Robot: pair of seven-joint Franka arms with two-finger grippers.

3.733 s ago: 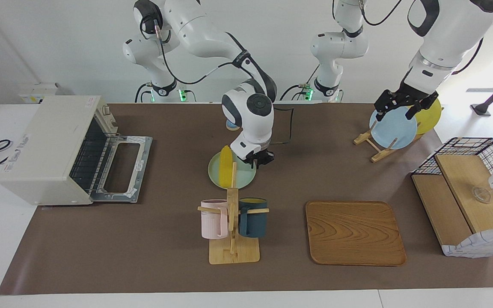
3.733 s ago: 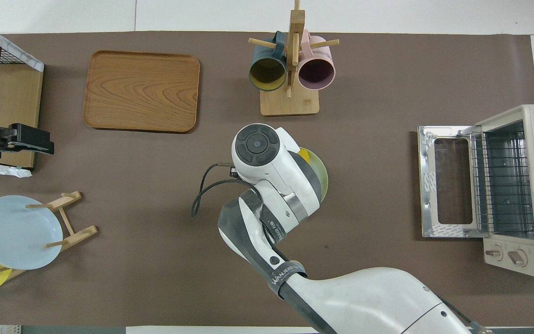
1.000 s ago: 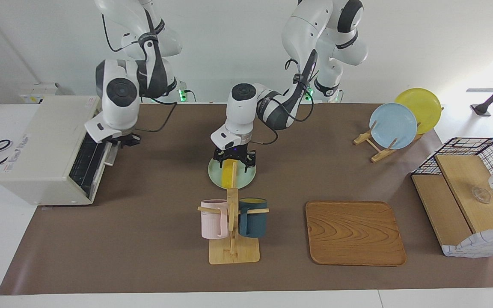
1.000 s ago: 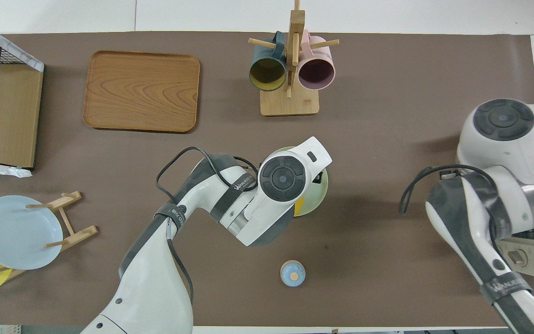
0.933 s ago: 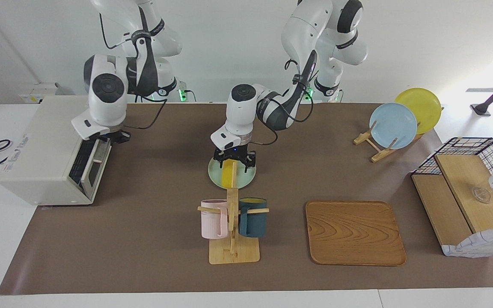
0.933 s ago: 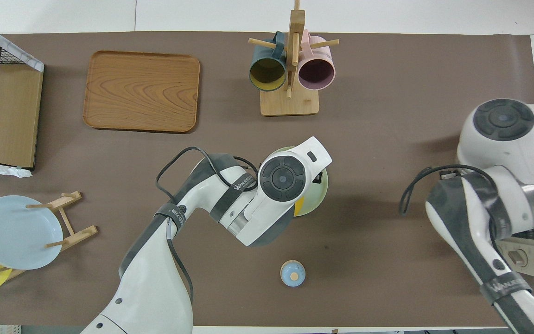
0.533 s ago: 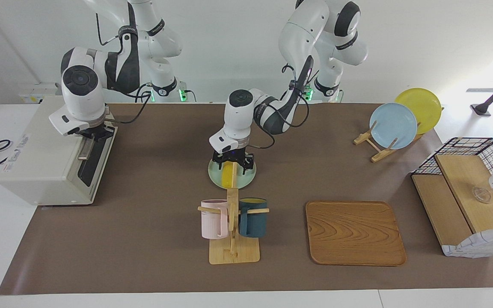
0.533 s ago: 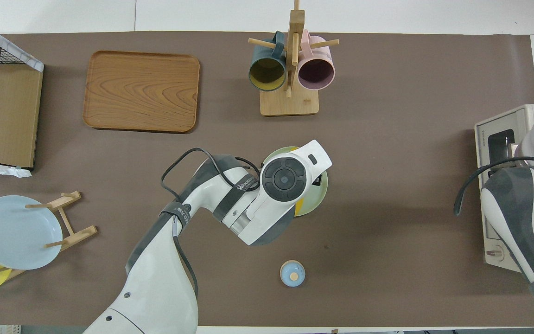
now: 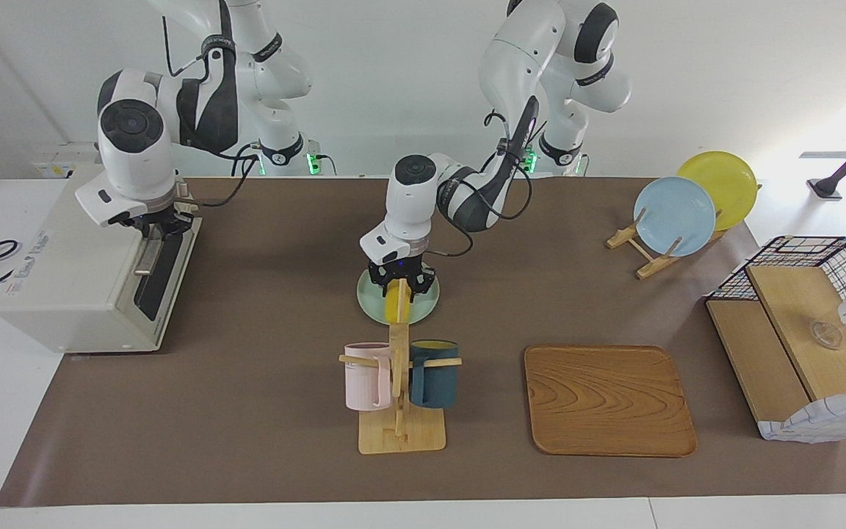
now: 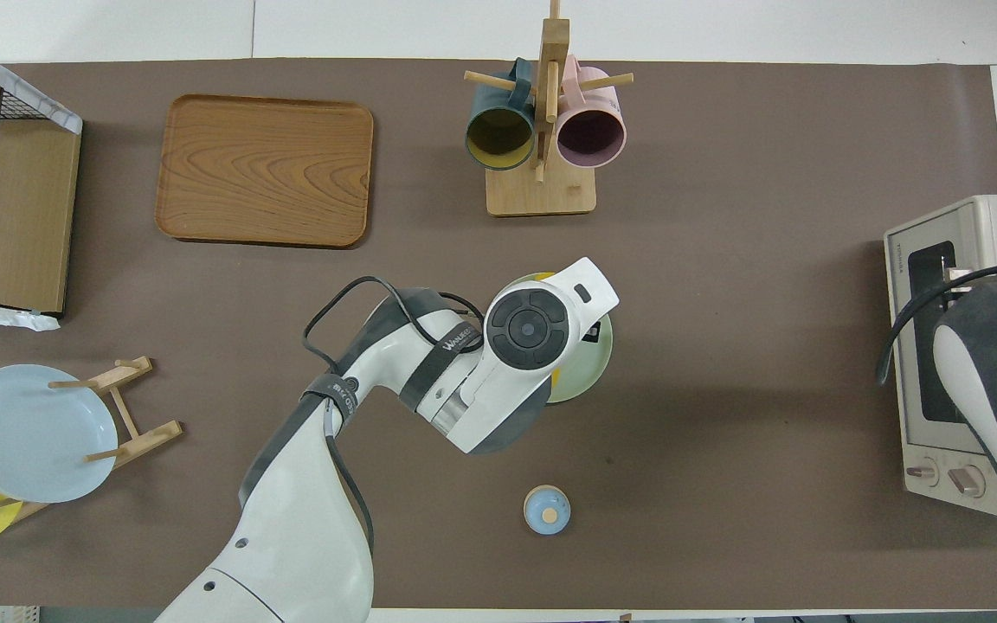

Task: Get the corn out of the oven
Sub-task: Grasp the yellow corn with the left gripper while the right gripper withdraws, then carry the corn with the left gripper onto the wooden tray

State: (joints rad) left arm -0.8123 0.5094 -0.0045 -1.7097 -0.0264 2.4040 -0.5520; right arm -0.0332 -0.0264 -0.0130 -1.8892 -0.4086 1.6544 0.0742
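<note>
The left arm bends down at mid-table, its wrist vertical, the left gripper (image 9: 399,285) clenched around the corn (image 9: 396,305), which lies on a pale green plate (image 9: 427,303). The right arm reaches to the oven (image 9: 78,261), the right gripper (image 9: 156,225) poised at the top edge of its closed door; its fingers' state cannot be told.
</note>
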